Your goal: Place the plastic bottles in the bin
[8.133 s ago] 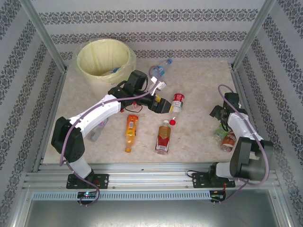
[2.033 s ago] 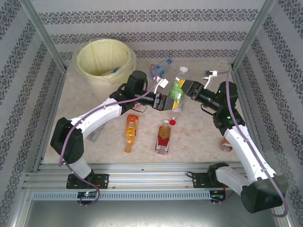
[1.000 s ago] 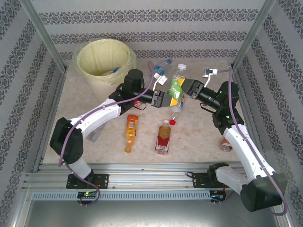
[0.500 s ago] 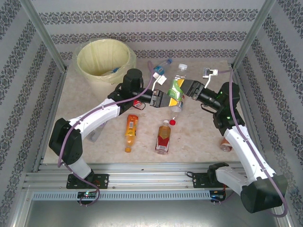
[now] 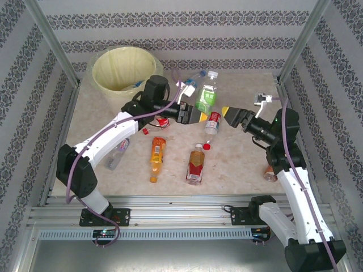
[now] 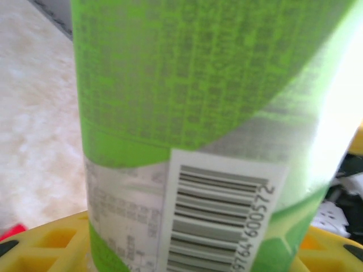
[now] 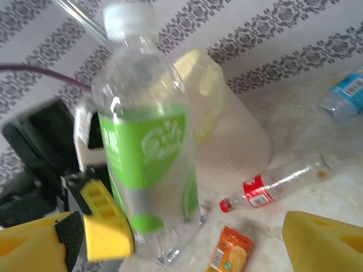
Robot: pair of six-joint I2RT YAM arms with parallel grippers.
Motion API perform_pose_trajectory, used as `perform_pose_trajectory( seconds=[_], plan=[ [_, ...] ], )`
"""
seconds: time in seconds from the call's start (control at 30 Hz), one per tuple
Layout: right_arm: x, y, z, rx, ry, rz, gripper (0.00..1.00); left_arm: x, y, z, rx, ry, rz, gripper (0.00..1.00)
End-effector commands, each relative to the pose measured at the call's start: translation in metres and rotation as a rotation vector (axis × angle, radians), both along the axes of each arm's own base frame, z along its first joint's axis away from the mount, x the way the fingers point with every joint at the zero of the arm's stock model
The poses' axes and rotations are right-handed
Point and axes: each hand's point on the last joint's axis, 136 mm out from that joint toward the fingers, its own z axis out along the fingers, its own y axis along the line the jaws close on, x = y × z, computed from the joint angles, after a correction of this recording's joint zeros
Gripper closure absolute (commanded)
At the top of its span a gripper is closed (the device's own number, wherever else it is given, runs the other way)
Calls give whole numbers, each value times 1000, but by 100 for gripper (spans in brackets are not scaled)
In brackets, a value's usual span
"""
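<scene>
**Layout**

1. The desk [image 5: 241, 156] carries the loose bottles.
2. The bin [image 5: 102, 85] stands at the far left corner of the desk.
3. The left arm [image 5: 113, 133] reaches to mid-desk. The left jaws are clamped on the lower end of the green-label bottle [image 5: 205, 97]. The bottle stands cap-up above them, clear of the desk and well apart from the bin.
4. The right arm [image 5: 292, 175] points at the same bottle. The right jaws stand wide and hold nothing, near the bottle but apart from it.
5. The orange bottle [image 5: 157, 157] and the red-label bottle [image 5: 196, 163] lie toward the near edge. The blue-label bottle [image 5: 193, 82] lies by the far edge.

**Hazards**

- Low grip: most of the bottle stands above the jaws. A fast swing toward the bin may tilt it or pull it free.
- Smooth label: the left wrist view shows glossy film [image 6: 193, 113] between the pads, so slip is likely.
- Late release: opening short of the rim drops the bottle beside the bin.
- Proximity: the right jaws may clip the bottle if either arm turns.
</scene>
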Motion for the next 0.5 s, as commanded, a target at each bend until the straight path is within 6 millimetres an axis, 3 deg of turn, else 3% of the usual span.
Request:
perform_pose_trajectory(
  seconds=[0.0, 0.23, 0.47],
  plan=[
    [-10, -8, -2, -104, -29, -31, 10, 8, 29, 12, 157, -157, 109, 54],
    [-20, -11, -5, -162, -41, -32, 10, 45, 68, 15, 447, -276, 326, 54],
    [-24, -12, -10, -184, -49, -32, 10, 82, 115, 30, 733, -368, 519, 54]
  ],
)
